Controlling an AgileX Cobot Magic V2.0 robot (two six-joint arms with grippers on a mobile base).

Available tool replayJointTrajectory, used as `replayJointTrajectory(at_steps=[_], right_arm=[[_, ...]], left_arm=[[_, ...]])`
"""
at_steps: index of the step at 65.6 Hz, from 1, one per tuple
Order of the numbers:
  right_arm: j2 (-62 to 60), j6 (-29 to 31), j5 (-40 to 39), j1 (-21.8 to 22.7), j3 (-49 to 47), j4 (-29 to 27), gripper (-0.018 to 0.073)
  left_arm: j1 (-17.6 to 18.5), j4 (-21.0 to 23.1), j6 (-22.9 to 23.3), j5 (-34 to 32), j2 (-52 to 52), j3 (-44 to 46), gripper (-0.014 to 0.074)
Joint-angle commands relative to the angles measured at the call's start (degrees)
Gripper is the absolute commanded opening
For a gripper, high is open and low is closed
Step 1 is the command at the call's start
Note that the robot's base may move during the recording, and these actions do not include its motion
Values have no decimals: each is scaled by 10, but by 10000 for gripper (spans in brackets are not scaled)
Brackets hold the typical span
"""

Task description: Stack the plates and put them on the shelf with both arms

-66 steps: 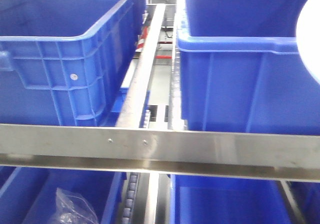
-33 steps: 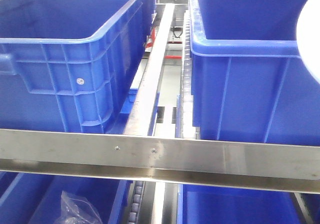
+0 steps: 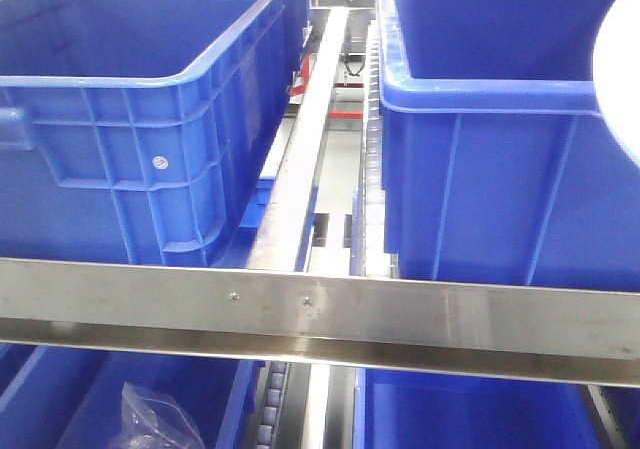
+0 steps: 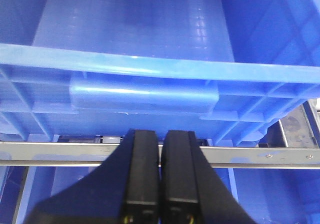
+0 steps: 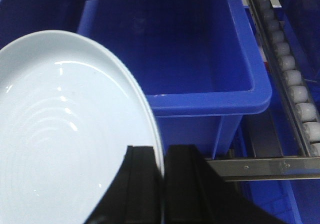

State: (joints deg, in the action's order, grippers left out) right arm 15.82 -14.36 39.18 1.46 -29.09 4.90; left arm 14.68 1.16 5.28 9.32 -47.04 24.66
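Observation:
A white plate [image 5: 65,134] fills the left of the right wrist view, held on edge. My right gripper [image 5: 162,151] is shut on the plate's rim, in front of a blue bin [image 5: 200,59]. A sliver of the plate [image 3: 620,79] shows at the right edge of the front view. My left gripper [image 4: 160,134] is shut and empty, level with the steel shelf rail [image 4: 250,156] below a blue bin [image 4: 150,74]. No other plate is in view.
The shelf holds two blue bins on top, left [image 3: 130,119] and right [image 3: 500,169], behind a steel front rail [image 3: 320,314]. A roller track [image 5: 295,84] runs beside the right bin. Lower bins sit beneath; one holds a clear plastic bag [image 3: 150,419].
The front view shifted between one second and half a second ago: bins and rail slid right and slightly down. Since then nothing has visibly moved. The plate sliver stays at the right edge.

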Motion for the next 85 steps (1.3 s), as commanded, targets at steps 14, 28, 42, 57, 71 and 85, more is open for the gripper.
replayJointTrajectory(at_steps=[14, 28, 42, 57, 71, 85], right_arm=[[6, 2, -56, 3, -16, 2, 48], [6, 2, -56, 3, -16, 2, 48], [6, 2, -56, 3, -16, 2, 48], [6, 2, -78, 3, -16, 2, 48], [69, 2, -177, 5, -41, 2, 48], [221, 2, -226, 5, -123, 2, 48]], left_arm=[[-1, 3, 4, -46, 2, 16, 87], [-1, 3, 4, -46, 2, 16, 87], [-1, 3, 4, -46, 2, 16, 87], [-1, 3, 4, -46, 2, 16, 87], [-1, 3, 4, -46, 2, 16, 87], [-1, 3, 4, -46, 2, 16, 87]])
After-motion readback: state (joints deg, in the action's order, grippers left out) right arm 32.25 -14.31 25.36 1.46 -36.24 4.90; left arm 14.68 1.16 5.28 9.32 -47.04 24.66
